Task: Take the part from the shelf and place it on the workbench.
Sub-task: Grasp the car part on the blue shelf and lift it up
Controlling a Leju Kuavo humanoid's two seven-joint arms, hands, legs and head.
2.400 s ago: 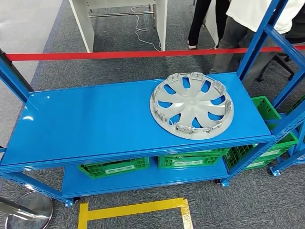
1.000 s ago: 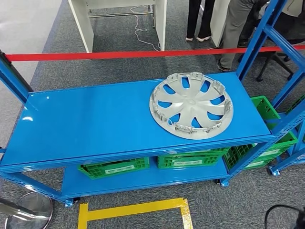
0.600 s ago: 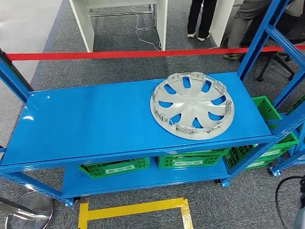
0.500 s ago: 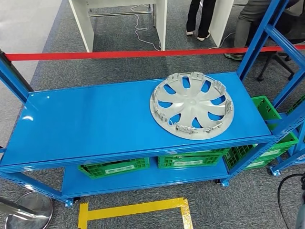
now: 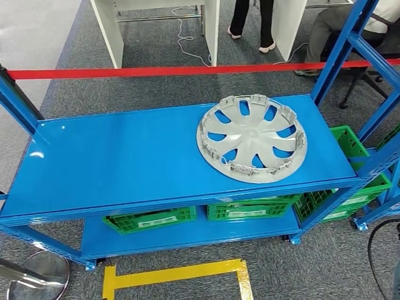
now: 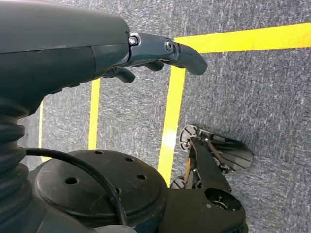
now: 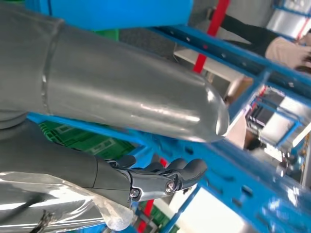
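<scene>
Blue steel shelf (image 5: 118,162) carries a silver spoked plastic wheel cover (image 5: 251,137). Left hand (image 6: 154,53) and right hand (image 7: 161,179) empty, fingers loosely extended. Risk: the broad rim slipping from a one-sided grasp.

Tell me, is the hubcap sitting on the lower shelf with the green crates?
No, the hubcap lies flat on the top shelf, while the green crates sit on the level below.

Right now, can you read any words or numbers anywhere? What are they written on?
No text can be read.
White labels on the green crates under the blue shelf: printed, but too small and blurred to read.
Grey wheel cover: no lettering visible.
Red tape barrier: plain.
Yellow floor tape: plain.
</scene>
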